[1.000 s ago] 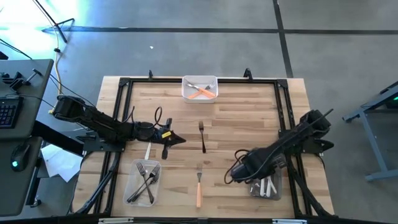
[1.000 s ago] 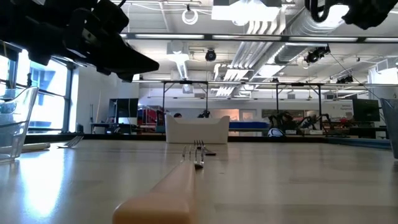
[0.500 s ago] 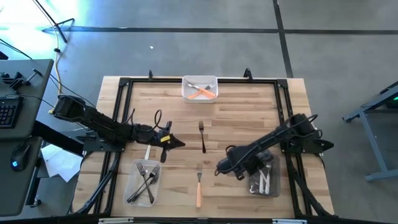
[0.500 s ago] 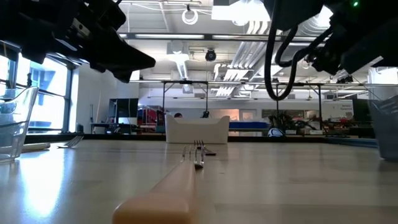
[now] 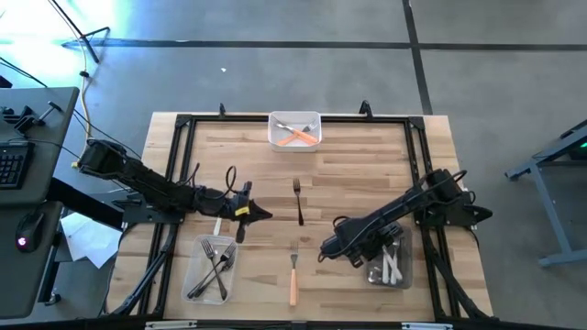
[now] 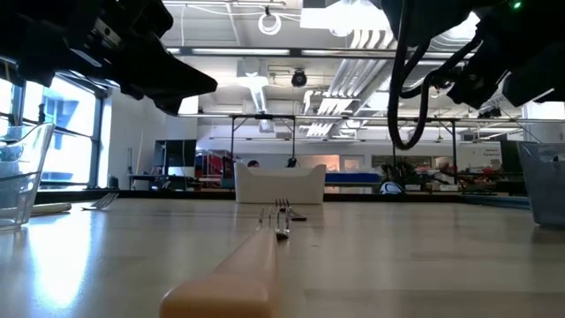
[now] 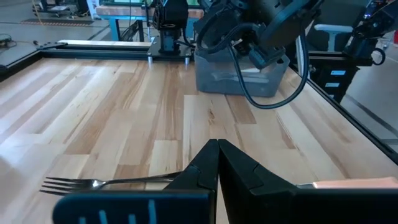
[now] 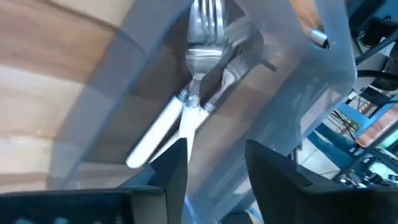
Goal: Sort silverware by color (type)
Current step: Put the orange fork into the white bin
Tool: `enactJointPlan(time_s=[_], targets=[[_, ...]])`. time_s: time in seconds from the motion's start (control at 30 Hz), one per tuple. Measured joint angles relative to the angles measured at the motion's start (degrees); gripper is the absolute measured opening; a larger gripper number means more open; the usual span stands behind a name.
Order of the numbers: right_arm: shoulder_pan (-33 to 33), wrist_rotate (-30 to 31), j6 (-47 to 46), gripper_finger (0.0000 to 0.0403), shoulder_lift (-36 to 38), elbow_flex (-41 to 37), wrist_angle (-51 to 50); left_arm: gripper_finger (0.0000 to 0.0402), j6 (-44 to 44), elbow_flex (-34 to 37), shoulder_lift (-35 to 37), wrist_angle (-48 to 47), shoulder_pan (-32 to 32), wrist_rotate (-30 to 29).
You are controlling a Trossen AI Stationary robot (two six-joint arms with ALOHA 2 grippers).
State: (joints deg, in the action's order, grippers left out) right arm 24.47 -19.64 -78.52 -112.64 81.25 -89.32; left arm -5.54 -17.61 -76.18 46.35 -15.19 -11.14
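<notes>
Change: right gripper (image 8: 211, 165) has gone from nearly closed to partly open, fingers empty, hanging over the right tray (image 5: 390, 268); the white-handled forks (image 8: 165, 127) lie inside that tray, just past the fingertips, so I judge a white fork has just been dropped there and that placement is done; the right arm has also swung from over the tray toward the table (image 5: 358, 160) centre (next pick likely one of the two loose centre forks, a guess only)

Left gripper (image 5: 255, 214) is pressed fully together, holding nothing, hovering left of centre just beside a white fork (image 5: 218, 222) that lies loose on the wood

Largest to smallest:
- table: pale butcher-block planks, matte, framed by black rails
- trays: three rectangular plastic bins; the right one clear and thin-walled; the left tray (image 5: 211, 268) clear, holding all-metal forks (image 5: 217, 261); the far tray (image 5: 294, 130) white and opaque, holding orange forks (image 5: 299, 137)
- loose forks: an orange fork (image 5: 293, 275) near the front edge, smooth matte handle with a metal head; a dark fork (image 5: 298, 200) at centre, thin and all-metal
- white forks in the right tray: glossy rounded handles, shiny steel necks and tines, crossing one another

Still to sort: three loose forks
</notes>
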Motion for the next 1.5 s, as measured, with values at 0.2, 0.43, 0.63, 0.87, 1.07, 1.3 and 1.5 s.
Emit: enactJointPlan(time_s=[0.2, 0.43, 0.63, 0.87, 1.07, 1.3, 1.5], targets=[[0.69, -0.6, 5.87, 0.0131, 0.02, 1.86, -0.72, 0.0001, -0.35, 0.0, 0.0, 0.24, -0.81, -1.15], [5.17, 14.84, 7.13, 0.001, 3.8, 4.13, -0.57, 0.0001, -0.35, 0.0, 0.0, 0.22, -2.26, -1.92], [8.57, 35.55, 8.07, 0.0003, 10.39, 4.07, 7.91, 0.0001, -0.82, 0.0, 0.0, -0.06, -3.63, -2.0], [5.14, 52.39, 17.27, 0.0001, 12.98, 3.98, 15.07, 0.0001, -2.94, -1.27, 0.02, -7.29, -4.5, -7.77], [-3.65, 53.59, 26.36, 0.0, 12.69, -5.57, 34.79, 0.0001, -6.38, -2.69, 0.02, -13.5, -4.5, -14.07], [-15.3, 45.61, 36.61, 0.0, 12.68, -20.68, 71.25, 0.0001, -6.33, -2.71, 0.02, -12.64, -4.07, -16.9], [-20.54, 44.19, 41.72, 0.0, 12.68, -23.13, 76.03, 0.0001, -6.34, -2.71, 0.02, -12.67, -2.83, -16.91]])
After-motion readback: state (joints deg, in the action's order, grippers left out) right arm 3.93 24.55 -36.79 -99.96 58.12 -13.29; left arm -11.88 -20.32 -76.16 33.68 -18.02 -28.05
